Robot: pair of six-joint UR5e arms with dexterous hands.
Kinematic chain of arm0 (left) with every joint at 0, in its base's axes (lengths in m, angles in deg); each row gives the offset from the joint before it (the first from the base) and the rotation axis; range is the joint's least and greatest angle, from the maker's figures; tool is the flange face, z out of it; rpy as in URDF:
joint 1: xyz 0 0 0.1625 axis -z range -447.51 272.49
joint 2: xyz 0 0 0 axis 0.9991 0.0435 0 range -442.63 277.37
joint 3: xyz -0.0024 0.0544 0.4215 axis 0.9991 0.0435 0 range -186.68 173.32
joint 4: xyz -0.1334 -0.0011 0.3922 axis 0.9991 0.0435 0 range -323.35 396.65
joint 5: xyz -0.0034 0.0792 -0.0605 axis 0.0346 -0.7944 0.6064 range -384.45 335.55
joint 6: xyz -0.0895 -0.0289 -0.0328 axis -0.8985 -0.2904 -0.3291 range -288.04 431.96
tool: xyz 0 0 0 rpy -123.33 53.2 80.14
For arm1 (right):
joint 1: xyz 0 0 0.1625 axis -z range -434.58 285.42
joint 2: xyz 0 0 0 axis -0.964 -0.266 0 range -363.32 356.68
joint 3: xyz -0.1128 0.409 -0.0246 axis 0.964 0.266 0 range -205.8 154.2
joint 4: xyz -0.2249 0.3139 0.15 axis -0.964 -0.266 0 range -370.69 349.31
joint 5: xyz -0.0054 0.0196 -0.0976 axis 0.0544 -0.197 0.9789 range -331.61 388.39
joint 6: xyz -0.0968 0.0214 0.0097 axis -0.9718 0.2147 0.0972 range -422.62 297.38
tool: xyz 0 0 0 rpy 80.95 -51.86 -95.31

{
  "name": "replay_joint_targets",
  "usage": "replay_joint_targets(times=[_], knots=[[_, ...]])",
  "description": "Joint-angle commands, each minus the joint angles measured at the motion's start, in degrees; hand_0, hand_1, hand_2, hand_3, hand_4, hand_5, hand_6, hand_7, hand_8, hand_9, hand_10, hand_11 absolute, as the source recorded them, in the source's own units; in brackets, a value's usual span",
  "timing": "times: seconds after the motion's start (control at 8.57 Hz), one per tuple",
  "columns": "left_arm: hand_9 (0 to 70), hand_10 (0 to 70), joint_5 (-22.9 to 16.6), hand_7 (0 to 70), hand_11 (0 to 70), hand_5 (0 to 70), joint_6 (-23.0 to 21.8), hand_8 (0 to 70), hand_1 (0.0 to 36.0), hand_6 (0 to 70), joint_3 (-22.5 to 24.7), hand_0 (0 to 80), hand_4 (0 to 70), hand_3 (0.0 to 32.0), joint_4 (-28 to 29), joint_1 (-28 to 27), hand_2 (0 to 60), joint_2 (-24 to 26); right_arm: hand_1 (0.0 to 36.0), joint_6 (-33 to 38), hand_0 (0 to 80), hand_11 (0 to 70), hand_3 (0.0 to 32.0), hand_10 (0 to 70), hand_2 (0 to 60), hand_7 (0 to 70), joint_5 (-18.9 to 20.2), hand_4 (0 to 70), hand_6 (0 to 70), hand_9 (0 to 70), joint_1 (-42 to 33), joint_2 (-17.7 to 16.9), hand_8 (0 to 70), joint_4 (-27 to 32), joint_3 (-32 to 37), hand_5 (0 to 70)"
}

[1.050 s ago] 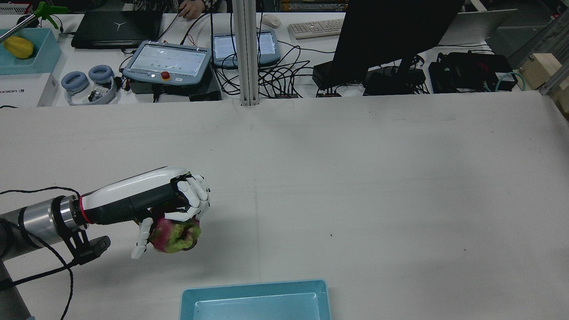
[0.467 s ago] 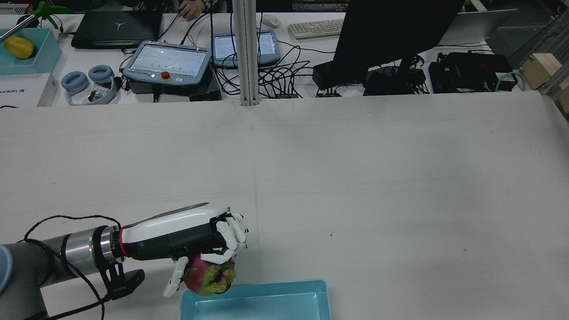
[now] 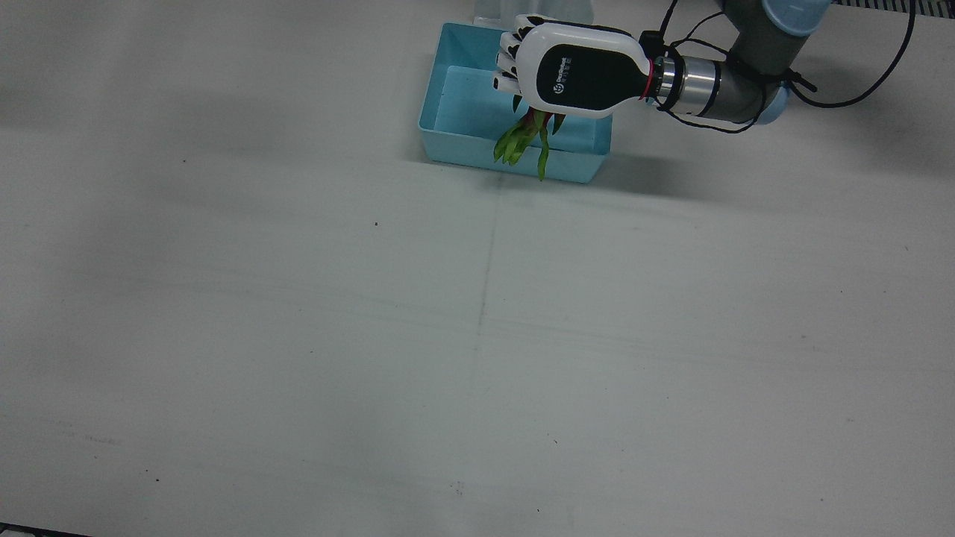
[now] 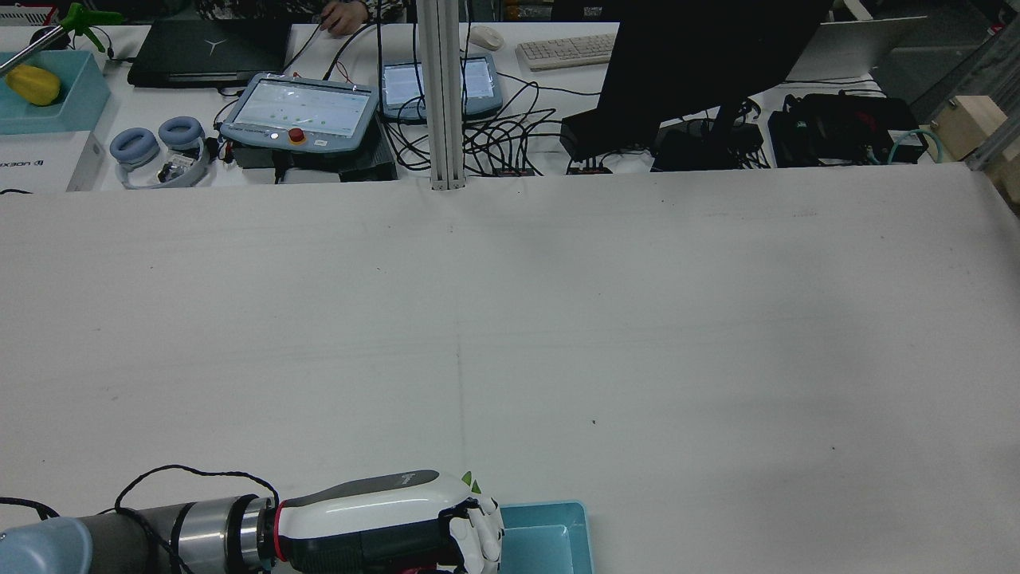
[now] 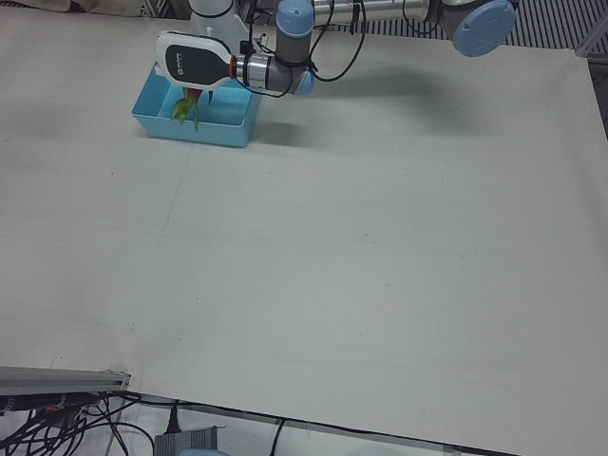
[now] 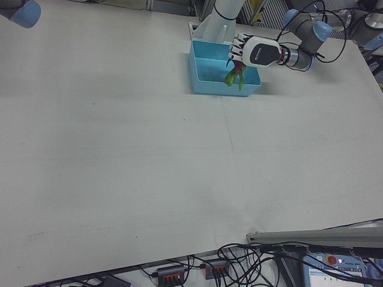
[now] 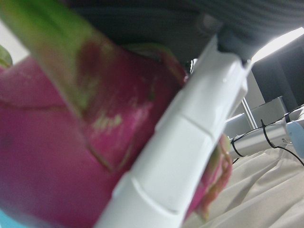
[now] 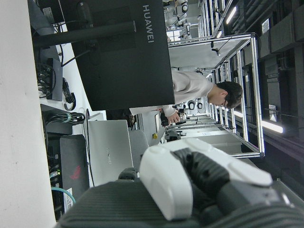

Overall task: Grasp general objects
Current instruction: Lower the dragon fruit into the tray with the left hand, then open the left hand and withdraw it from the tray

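Your left hand (image 3: 567,71), fingers wrapped around the dragon fruit (image 3: 522,138), hovers over the blue bin (image 3: 448,145) at twelve o'clock on the table (image 3: 477,335); I'd say lower, then release.

Dragon fruit (image 7: 71,156): magenta skin, green scales. Bin (image 3: 448,145): light blue. Left hand (image 3: 567,71): white and black shell. Table (image 3: 373,335): off-white.

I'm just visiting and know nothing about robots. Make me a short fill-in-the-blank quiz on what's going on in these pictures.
1. The left hand is shut on a pink and green ____.
2. The hand hangs over a tray whose colour is ____.
3. In the tray, apart from what the hand holds over it, there is ____.

Missing words: dragon fruit; blue; nothing
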Motion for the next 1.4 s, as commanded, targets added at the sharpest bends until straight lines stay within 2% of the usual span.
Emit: replay_joint_targets(times=[0.0,0.12,0.23,0.35,0.47,0.58,0.7,0.82,0.93,1.05,1.17,1.28], knots=[[70.0,70.0,-0.8,70.0,70.0,70.0,-0.6,70.0,36.0,70.0,0.2,80.0,70.0,0.0,3.0,-2.2,60.0,-1.2,0.0,0.0,0.0,0.0,0.0,0.0,0.0,0.0,0.0,0.0,0.0,0.0,0.0,-0.1,0.0,0.0,0.0,0.0],[70.0,70.0,-2.1,70.0,70.0,70.0,-0.6,63.2,36.0,70.0,0.2,80.0,58.5,0.0,3.6,-2.1,60.0,-1.6,0.0,0.0,0.0,0.0,0.0,0.0,0.0,0.0,0.0,0.0,0.0,0.0,0.0,0.0,0.0,-0.1,0.0,0.0],[47.2,51.3,-2.4,70.0,70.0,70.0,-2.2,35.5,36.0,70.0,0.2,80.0,26.1,0.0,8.3,-2.1,60.0,-4.1,0.0,0.0,0.0,0.0,0.0,0.0,0.0,0.0,0.0,0.0,0.0,0.0,0.0,0.0,0.0,0.0,0.0,0.0],[24.9,43.5,-2.3,70.0,66.0,70.0,-5.7,13.8,36.0,49.6,0.1,80.0,12.1,0.0,15.3,-1.8,60.0,-8.0,0.0,0.0,0.0,0.0,0.0,0.0,0.0,0.0,0.0,0.0,0.0,0.0,0.0,-0.1,0.0,-0.1,0.0,0.0],[17.9,41.1,-1.7,70.0,62.6,70.0,-8.3,6.7,36.0,38.5,0.4,80.0,7.6,0.0,19.9,-1.4,60.0,-11.2,0.0,0.0,0.0,0.0,0.0,0.0,0.0,0.0,0.0,0.0,0.0,0.0,0.0,0.0,0.0,0.0,0.0,0.0],[16.6,38.6,-1.5,70.0,59.5,70.0,-8.5,5.5,36.0,32.6,1.7,80.0,5.2,0.0,20.2,-1.3,60.0,-12.0,0.0,0.0,0.0,0.0,0.0,0.0,0.0,0.0,0.0,0.0,0.0,0.0,0.0,0.0,0.0,0.0,0.0,0.0],[15.2,31.6,-1.5,70.0,50.6,70.0,-8.3,4.0,36.0,25.4,2.5,80.0,2.5,0.0,19.6,-1.3,60.0,-12.0,0.0,0.0,0.0,0.0,0.0,0.0,0.0,0.0,0.0,0.0,0.0,0.0,0.0,0.0,0.0,0.0,0.0,0.0],[14.2,26.8,-0.4,70.0,44.5,70.0,-7.7,3.0,36.0,20.2,5.2,80.0,0.9,0.0,15.3,-1.3,60.0,-11.8,0.0,0.0,0.0,0.0,0.0,0.0,0.0,0.0,0.0,0.0,0.0,0.0,0.0,0.0,0.0,-0.1,0.0,0.0],[12.5,20.2,2.4,69.9,35.5,70.0,-5.5,1.7,36.0,13.6,8.7,80.0,0.0,0.0,8.9,-1.3,60.0,-10.9,0.0,0.0,0.0,0.0,0.0,0.0,0.0,0.0,0.0,0.0,0.0,0.0,0.0,0.0,0.0,0.0,0.0,0.0],[11.5,17.3,2.7,64.6,31.5,70.0,-5.0,0.8,36.0,9.4,9.8,80.0,0.0,0.0,3.7,-1.2,60.0,-8.4,0.0,-0.1,0.0,0.0,0.0,0.0,0.0,0.0,0.0,0.0,0.0,0.0,0.0,0.0,0.0,0.0,0.0,0.0],[11.4,15.8,2.7,64.4,29.3,70.0,-4.8,0.1,36.0,5.2,9.7,80.0,0.0,0.0,-0.4,0.1,60.0,-5.3,0.0,0.0,0.0,0.0,0.0,0.0,0.0,0.0,0.0,0.0,0.0,0.0,0.0,0.0,0.0,0.0,-0.1,0.0],[11.4,14.4,2.7,64.3,27.4,70.0,-4.9,0.0,36.0,3.6,9.3,80.0,0.0,0.0,-1.4,1.4,60.0,-5.5,0.0,0.0,0.0,0.0,0.0,0.0,0.0,0.0,0.0,0.0,0.0,0.0,0.0,-0.1,0.0,0.0,0.0,0.0]])
